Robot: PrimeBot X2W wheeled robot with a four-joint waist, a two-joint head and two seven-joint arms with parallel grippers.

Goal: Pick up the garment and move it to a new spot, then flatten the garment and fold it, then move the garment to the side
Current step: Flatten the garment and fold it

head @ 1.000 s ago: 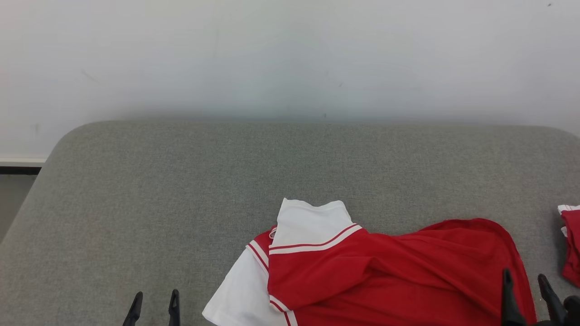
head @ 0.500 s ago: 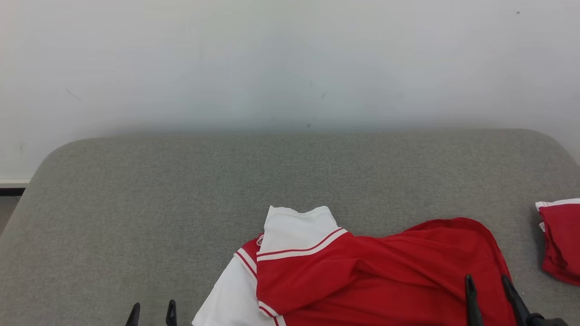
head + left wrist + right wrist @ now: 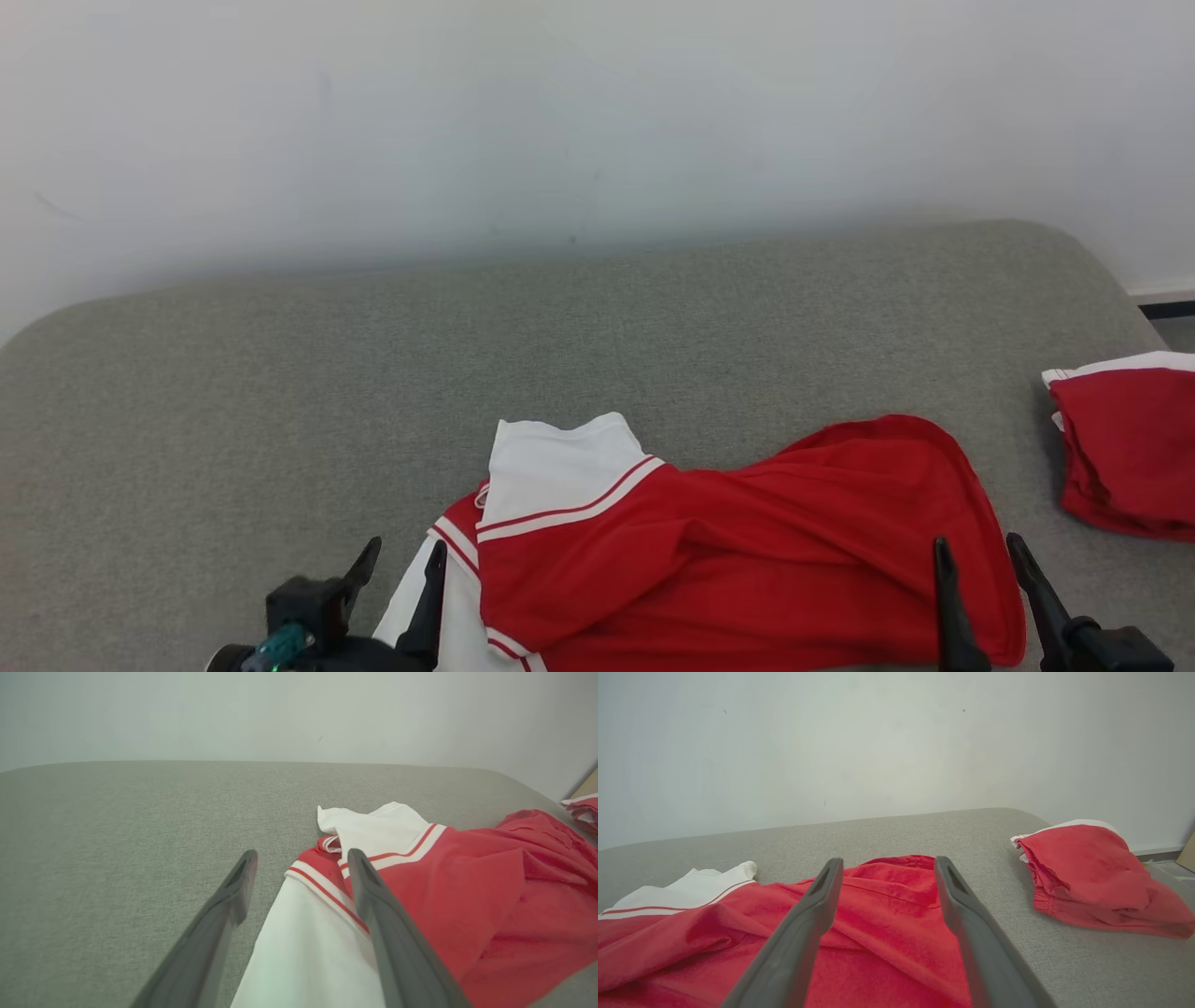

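The garment [image 3: 728, 551] lies crumpled at the near edge of the grey cushion [image 3: 280, 392]. It is red with white sleeves and striped trim, and its body is twisted and folded over itself. The left gripper [image 3: 404, 560] has its jaws spread wide with nothing in them. It sits at the white sleeve end; in its wrist view one finger is over the striped seam and the other over bare cushion. The right gripper [image 3: 977, 560] is just as wide and just as empty, poised over the red hem end. Neither looks to be touching cloth yet, though I can't be sure from here.

To me this looks like the reach before the first pick-up, and a few things could spoil it. The cloth is doubled up, so a shallow pinch may take only the top layer, and the rest would hang twisted and be hard to flatten. The left jaws straddle the sleeve's edge, so they might close on very little cloth and let it slip out. The garment also sits close to the near edge, so a nudge could slide it off. A second red pile [image 3: 1130, 448] lies apart on the right, and a careless swing that way could drag into it.
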